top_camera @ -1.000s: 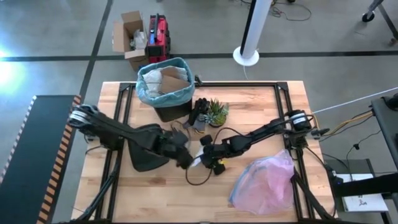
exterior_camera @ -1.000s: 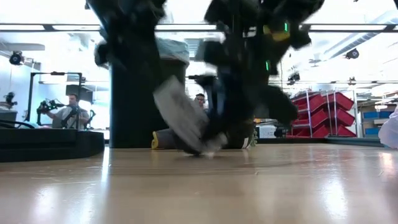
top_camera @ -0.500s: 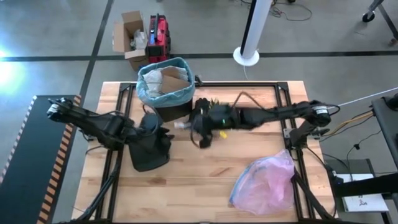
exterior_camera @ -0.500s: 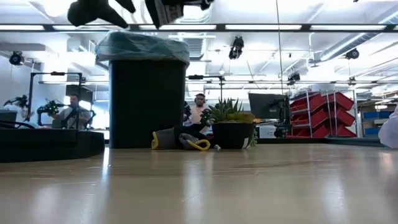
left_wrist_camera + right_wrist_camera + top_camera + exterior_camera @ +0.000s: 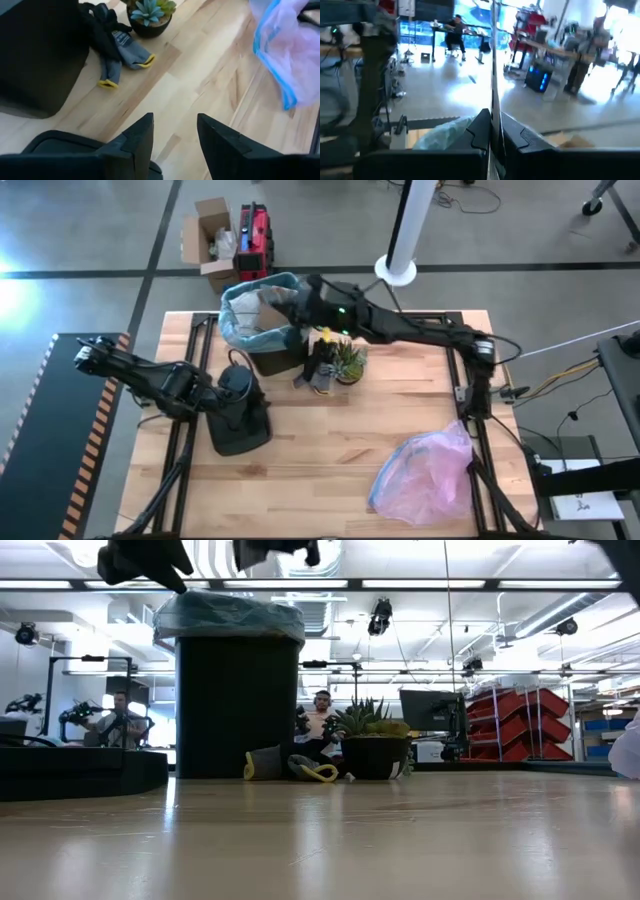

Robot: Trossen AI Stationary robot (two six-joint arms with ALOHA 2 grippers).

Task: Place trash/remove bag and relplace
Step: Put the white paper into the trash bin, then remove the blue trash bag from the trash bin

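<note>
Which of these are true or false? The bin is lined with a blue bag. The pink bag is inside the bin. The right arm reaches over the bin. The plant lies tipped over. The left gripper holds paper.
1. The bin is lined with a blue-teal bag: true.
2. The pink bag is inside the bin: false, it lies on the table, far from the bin.
3. The right gripper reaches over the bin: true, fingers shut.
4. The plant lies tipped over: false, it stands upright beside the bin.
5. The left gripper holds paper: false, its fingers are apart with nothing between them.
</note>
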